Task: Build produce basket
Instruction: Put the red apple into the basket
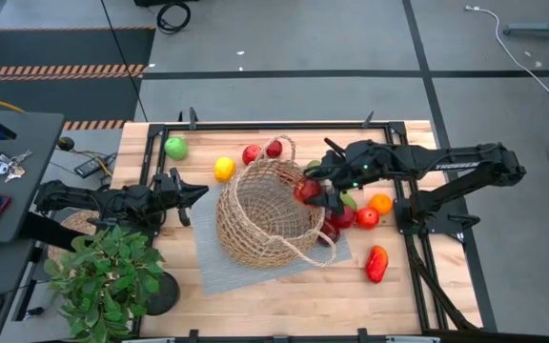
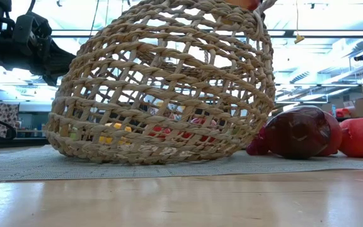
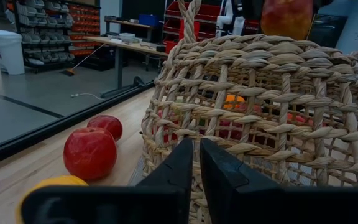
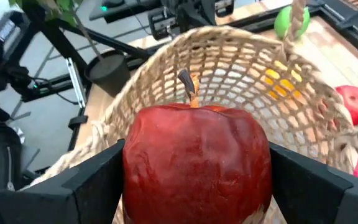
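The right claw (image 1: 318,193) is clamped on a red apple (image 1: 307,190), one finger on each side of it, stem up, as the right wrist view confirms (image 4: 196,163). It holds the apple at the right-hand rim of the basket (image 1: 255,238), over the wicker edge, with the open mouth lying to the claw's left. Judgement: the coming move turns on that offset; the apple wants carrying a little further left, past the rim, before release, or it may strike the rim and roll back out to the right.

The basket sits on a grey mat (image 1: 213,272) at mid-worktop (image 1: 427,295), and appears tipped somewhat, its mouth tilted toward the right. From above its inside looks bare of produce; the colours seen through the weave in the low view seem to be items lying beyond it.

The left claw (image 1: 198,191) has its fingers together, holding nothing, just left of the basket wall and pointed at it. The right arm is plainly the one at work.

Loose produce remains on the worktop: a green apple (image 1: 175,147), a lemon (image 1: 224,169) and two red fruits (image 1: 252,153) on the far left side; an orange (image 1: 380,203), further red pieces and a red pepper (image 1: 376,264) to the right.
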`<action>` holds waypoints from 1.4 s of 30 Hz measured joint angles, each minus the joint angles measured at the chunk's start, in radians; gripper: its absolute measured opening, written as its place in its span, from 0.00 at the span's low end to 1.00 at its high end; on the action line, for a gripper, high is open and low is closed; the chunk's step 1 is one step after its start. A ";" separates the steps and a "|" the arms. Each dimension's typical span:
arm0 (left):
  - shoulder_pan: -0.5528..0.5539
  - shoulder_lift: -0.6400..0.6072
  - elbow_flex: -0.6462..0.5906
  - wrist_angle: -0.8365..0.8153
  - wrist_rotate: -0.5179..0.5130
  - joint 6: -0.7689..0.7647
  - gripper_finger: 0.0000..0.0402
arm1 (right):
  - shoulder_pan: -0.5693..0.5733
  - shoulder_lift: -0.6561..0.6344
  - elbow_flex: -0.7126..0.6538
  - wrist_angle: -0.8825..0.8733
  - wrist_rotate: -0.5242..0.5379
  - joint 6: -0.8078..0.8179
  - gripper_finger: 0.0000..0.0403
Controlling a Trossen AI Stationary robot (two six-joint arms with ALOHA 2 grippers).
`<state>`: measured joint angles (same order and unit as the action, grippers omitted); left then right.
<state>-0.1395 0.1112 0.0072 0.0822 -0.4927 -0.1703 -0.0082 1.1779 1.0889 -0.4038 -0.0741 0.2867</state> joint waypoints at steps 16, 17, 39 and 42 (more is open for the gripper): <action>0.000 0.000 0.000 0.000 0.000 0.000 0.09 | 0.000 0.135 0.206 -0.200 0.118 -0.080 0.88; 0.000 0.000 0.000 0.000 0.000 0.000 0.09 | 0.001 0.147 0.221 -0.209 0.113 -0.089 0.88; 0.000 0.000 0.000 0.000 0.000 0.000 0.08 | 0.089 0.258 0.495 -0.362 0.286 -0.492 0.88; 0.000 0.000 0.000 0.000 0.000 0.000 0.09 | 0.091 0.261 0.495 -0.398 0.268 -0.499 0.88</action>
<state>-0.1394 0.1108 0.0074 0.0822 -0.4927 -0.1703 0.0830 1.4389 1.5837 -0.8016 0.1941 -0.2124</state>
